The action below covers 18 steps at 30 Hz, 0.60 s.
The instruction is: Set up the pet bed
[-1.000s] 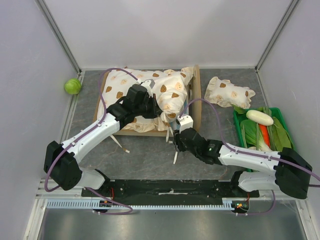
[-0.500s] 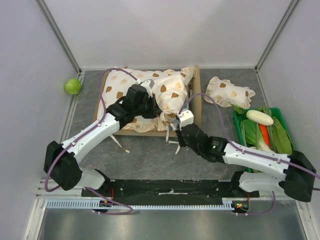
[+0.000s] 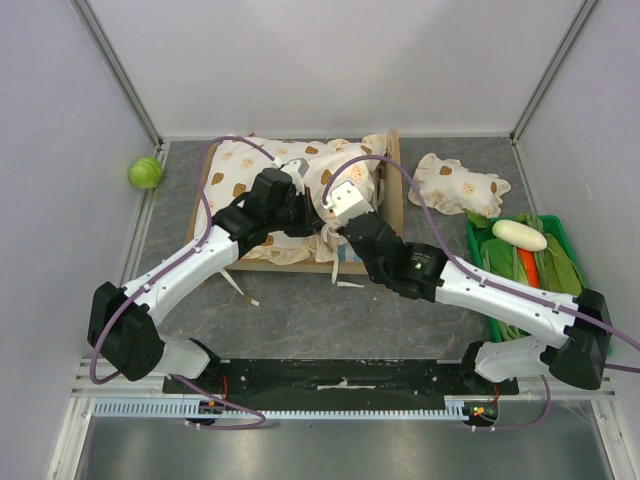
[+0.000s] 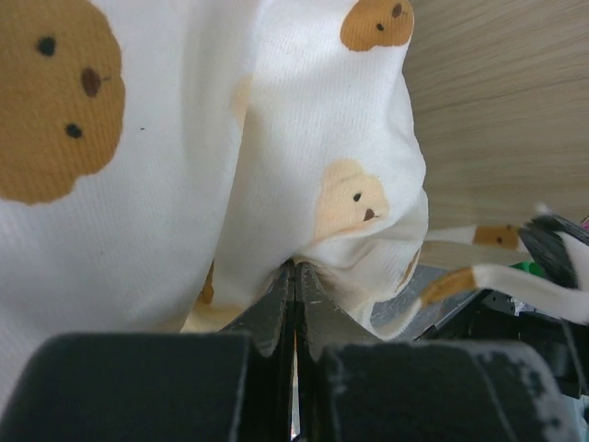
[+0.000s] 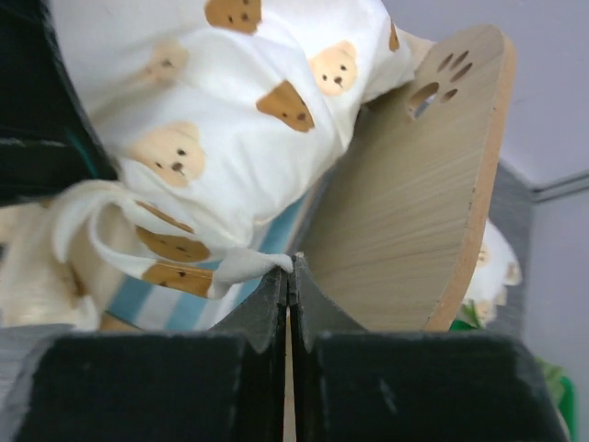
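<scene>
My right gripper (image 5: 288, 269) has just snapped shut on a tie (image 5: 244, 267) of the cushion (image 5: 202, 138) and swung from the near edge of the bed (image 3: 396, 165) up beside the headboard (image 5: 414, 184). My left gripper (image 4: 294, 274) stays clamped on a cushion fold. The bed lies beneath both sets of fingertips, so I judge the cushion can now be pulled flat.

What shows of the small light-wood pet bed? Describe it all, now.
The small light-wood pet bed sits flat on the grey table, far centre. Its rounded headboard, with paw cutouts, stands upright at the right end; low rails edge a blue-and-white striped base. A cream bear-print cushion lies bunched over it, hiding most of the base.
</scene>
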Each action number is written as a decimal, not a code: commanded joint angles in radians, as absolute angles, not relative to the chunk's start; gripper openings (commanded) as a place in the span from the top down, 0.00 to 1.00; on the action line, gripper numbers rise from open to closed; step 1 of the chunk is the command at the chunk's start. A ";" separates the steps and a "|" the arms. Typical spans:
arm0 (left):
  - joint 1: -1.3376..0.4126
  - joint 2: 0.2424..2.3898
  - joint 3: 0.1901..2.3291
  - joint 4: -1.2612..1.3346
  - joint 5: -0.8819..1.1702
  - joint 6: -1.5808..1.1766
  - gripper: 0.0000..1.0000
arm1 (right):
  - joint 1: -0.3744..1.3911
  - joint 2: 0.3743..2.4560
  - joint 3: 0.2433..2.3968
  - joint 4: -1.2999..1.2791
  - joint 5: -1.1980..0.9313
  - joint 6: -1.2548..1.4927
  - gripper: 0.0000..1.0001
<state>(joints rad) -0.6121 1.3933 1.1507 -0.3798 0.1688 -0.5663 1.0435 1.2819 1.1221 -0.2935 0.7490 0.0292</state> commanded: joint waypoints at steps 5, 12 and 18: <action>-0.603 1.367 1.137 -0.321 0.233 -0.558 0.98 | 1.043 1.322 1.138 -0.311 0.887 -0.195 0.98; -0.604 1.384 1.120 -0.272 0.291 -0.595 0.98 | 1.002 1.345 1.088 -0.298 0.879 -0.184 0.97; -0.604 1.396 1.112 -0.242 0.324 -0.611 0.98 | 0.976 1.379 1.031 -0.262 0.870 -0.141 0.93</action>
<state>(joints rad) -0.6117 1.3941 1.1194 -0.3096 0.2756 -0.5800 0.9916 1.3540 1.0645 -0.3023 0.8555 -0.1642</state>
